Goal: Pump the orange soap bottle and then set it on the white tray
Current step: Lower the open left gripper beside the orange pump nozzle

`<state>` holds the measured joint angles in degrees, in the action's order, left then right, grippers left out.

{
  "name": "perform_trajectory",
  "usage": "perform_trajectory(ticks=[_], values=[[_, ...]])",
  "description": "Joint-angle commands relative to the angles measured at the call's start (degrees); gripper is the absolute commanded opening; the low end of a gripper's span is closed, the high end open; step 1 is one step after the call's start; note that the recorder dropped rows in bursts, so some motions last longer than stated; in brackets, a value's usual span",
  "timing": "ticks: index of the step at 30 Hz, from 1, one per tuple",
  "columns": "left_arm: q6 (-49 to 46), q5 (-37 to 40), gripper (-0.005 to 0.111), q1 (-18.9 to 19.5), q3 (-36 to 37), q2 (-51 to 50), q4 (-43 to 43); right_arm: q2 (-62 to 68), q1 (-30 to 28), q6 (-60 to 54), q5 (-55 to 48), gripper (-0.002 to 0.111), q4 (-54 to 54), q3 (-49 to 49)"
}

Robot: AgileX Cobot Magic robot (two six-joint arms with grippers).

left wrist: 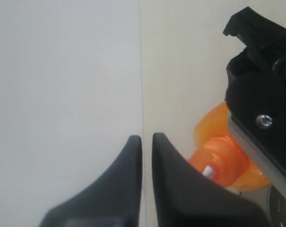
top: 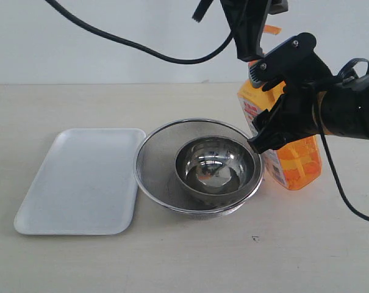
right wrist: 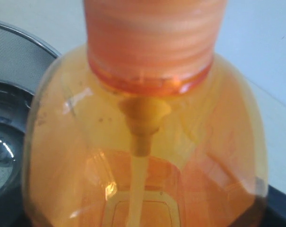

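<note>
**A:** Right side of the tabletop (top: pixel 190 256), and there's the tall translucent orange soap bottle (top: pixel 300 162). It's held up off the table, leaning a little.

**B:** And the right gripper (top: pixel 263 107) has it! Black fingers clamped on either side of the body, just below the shoulder. In the right wrist view the bottle (right wrist: pixel 143 156) fills nearly the whole frame, dip tube and all.

**A:** What about the left gripper (top: pixel 250 52)?

**B:** It hangs straight above the bottle. In the left wrist view the left gripper (left wrist: pixel 143 138) is pinched closed, only a sliver between the fingers and nothing in them. The orange pump head (left wrist: pixel 218 161) shows just beside them.

**A:** Is it touching the pump?

**B:** Can't tell from these angles.

**A:** And the flat white plastic tray (top: pixel 74 180)?

**B:** Far left, well apart from the bottle. Between them sits the round steel mesh strainer (top: pixel 157 155) with a shiny steel bowl (top: pixel 190 152) nested inside. The bottle is held in the air just beside the strainer's right rim.
</note>
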<state>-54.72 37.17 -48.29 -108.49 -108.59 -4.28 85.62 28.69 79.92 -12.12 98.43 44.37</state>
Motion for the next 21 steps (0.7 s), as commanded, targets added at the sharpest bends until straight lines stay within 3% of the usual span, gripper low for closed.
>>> perform_trajectory(ticks=[1, 21], values=[[0.66, 1.42, 0.005, -0.16, -0.42, -0.76, 0.86, -0.9, -0.17, -0.52, -1.18, 0.0, 1.52, 0.97], [0.25, 8.53, 0.005, -0.16, -0.42, -0.4, -1.03, -0.9, -0.17, -0.52, -1.18, 0.0, 1.52, 0.97]])
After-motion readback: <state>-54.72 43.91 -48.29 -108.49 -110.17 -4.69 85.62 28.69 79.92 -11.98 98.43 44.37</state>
